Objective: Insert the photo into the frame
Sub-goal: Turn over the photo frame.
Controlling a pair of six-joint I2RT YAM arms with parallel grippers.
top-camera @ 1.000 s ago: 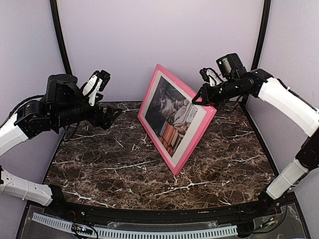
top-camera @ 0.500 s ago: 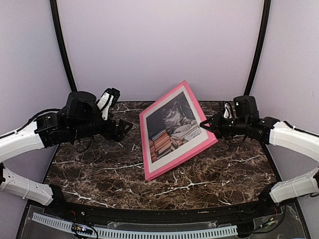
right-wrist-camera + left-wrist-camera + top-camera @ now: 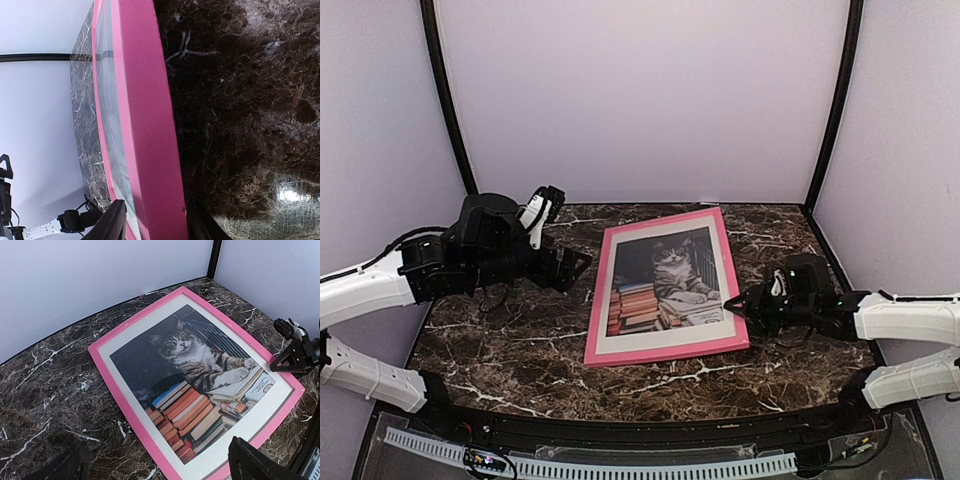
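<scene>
Pink frame is tilted, photo inside. Right gripper straddles its 3 o'clock edge, clamping undeterminable: release fully, retract level. Left gripper, 9 o'clock: spread, empty.

One frame, one photo, one marble table

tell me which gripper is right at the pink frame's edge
The right gripper, straddling the frame's right edge; the left gripper hovers open, off its left side.

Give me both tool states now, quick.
Left tool: open, empty.
Right tool: straddling the frame's right edge; grip cannot be told.
</scene>
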